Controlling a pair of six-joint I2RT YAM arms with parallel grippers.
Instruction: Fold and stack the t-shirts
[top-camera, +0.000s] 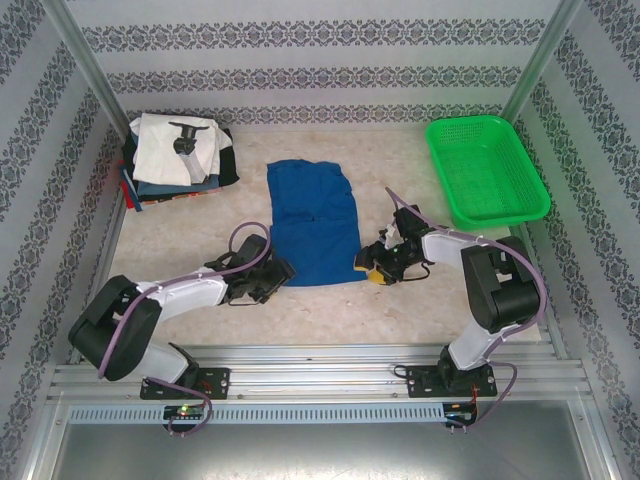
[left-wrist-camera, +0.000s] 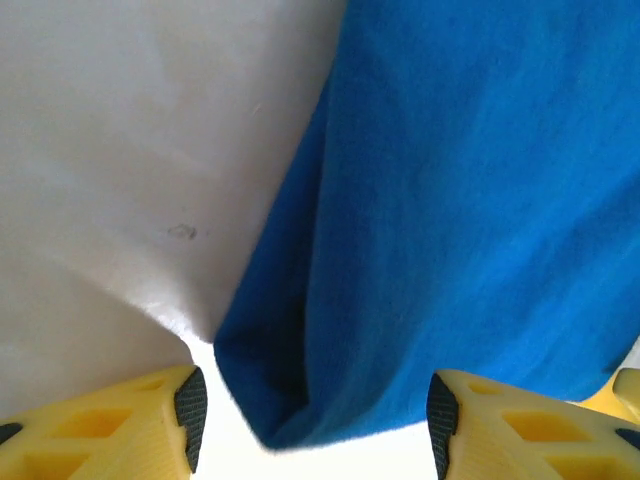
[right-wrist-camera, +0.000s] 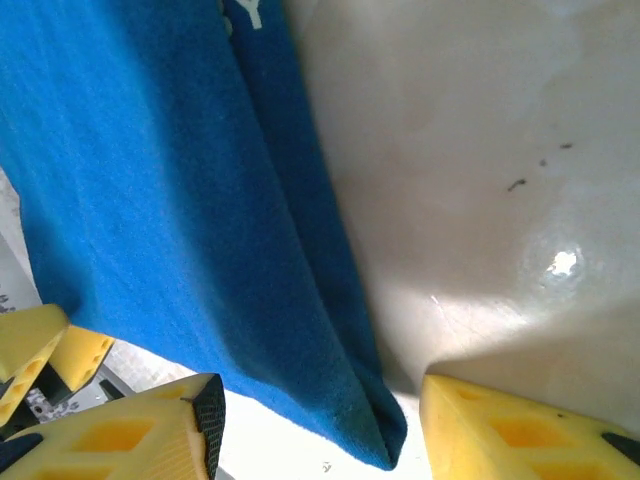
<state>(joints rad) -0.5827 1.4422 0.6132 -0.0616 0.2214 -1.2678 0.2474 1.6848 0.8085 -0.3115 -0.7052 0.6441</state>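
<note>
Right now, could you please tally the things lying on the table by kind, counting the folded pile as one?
Blue shirt, partly folded: 1
Pile of folded shirts: 1
Green basket: 1
Total: 3

**ONE LEGIBLE LETTER IN FRAME**

Nothing readable anywhere but one letter. On the blue t-shirt (right-wrist-camera: 150, 200), at the top edge of the right wrist view, a scrap of white print (right-wrist-camera: 246, 10), cut off, with only a "Y" to make out. On the white t-shirt (top-camera: 160, 150), far left of the table in the top view, a dark graphic (top-camera: 183, 138), too small to tell whether it carries any wording.
</note>
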